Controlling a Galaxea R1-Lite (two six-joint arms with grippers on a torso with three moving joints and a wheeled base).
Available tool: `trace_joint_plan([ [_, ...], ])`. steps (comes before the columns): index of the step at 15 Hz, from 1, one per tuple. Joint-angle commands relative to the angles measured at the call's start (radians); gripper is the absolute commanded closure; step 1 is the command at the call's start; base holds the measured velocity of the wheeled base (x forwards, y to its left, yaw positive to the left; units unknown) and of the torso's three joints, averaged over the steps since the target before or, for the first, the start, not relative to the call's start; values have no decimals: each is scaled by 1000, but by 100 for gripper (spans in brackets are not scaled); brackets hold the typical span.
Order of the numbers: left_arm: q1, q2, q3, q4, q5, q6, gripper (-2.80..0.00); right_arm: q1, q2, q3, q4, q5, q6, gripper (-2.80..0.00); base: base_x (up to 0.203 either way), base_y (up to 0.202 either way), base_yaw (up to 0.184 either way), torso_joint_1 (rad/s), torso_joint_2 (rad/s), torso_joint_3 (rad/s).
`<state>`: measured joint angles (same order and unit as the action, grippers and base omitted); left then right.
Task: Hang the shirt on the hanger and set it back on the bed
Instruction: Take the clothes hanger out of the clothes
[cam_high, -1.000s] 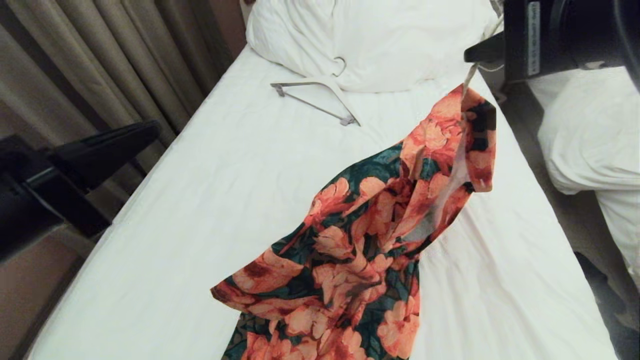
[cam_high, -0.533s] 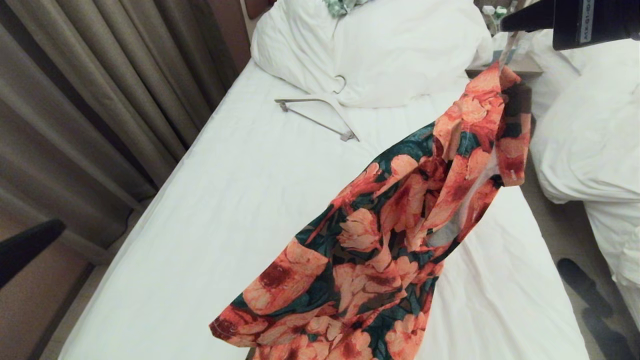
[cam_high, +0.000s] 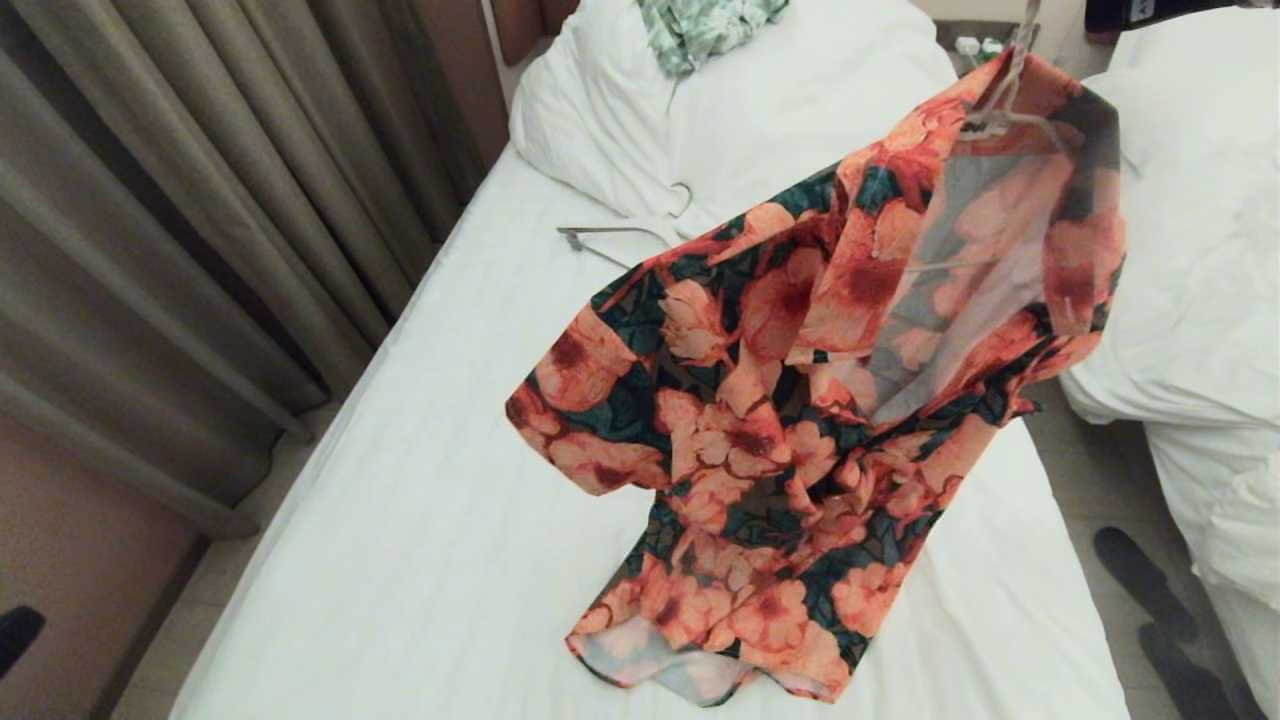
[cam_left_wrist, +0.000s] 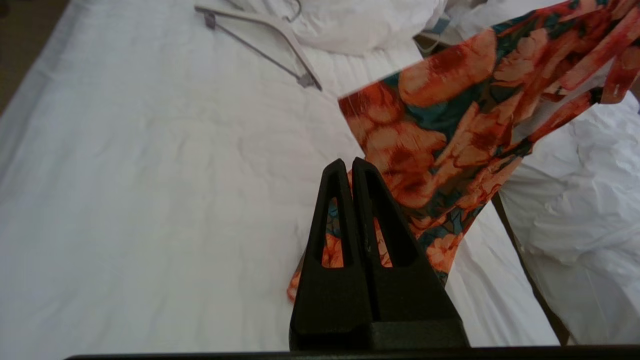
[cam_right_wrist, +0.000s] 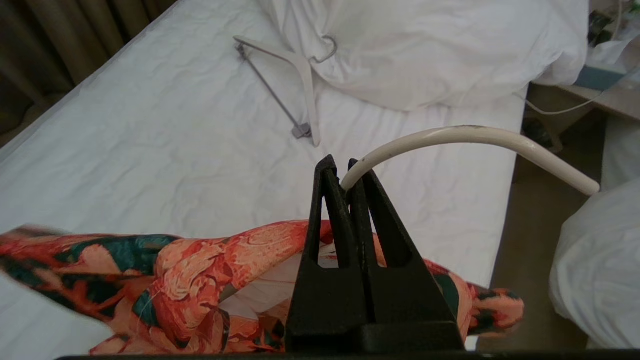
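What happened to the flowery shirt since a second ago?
The right tool, shut on the hanger, lifted the shirt until it hangs almost wholly above the bed. The view moved too. The other hanger stayed by the pillow.

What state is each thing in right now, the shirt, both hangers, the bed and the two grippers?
Shirt: on the thin hanger, hanging above the bed.
Thin hanger: hook clamped in the right gripper.
Right gripper: shut on the hook.
Left gripper: shut, empty.
Thicker hanger: lying flat by the pillow.
Bed: sheet smooth.
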<state>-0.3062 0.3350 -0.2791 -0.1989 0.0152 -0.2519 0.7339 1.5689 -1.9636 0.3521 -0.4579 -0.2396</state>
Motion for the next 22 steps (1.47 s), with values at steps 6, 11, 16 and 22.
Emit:
trace_joint_plan([
  [6,23,-47,12,-7,64,-1,0,-11,45,-1,-129,5,-40,0,0,0,0,152,-361,-215],
  [11,40,-40,-5,-8,54,-1,0,-11,46,-13,-154,5,-82,0,0,0,0,148,-337,-185],
  [16,41,-42,0,-2,54,-1,0,-10,40,-12,-262,34,-131,0,0,0,0,142,-325,-177],
  [22,39,-42,1,-1,54,-1,0,-33,34,1,-457,225,-182,0,0,0,0,32,-84,-42],
])
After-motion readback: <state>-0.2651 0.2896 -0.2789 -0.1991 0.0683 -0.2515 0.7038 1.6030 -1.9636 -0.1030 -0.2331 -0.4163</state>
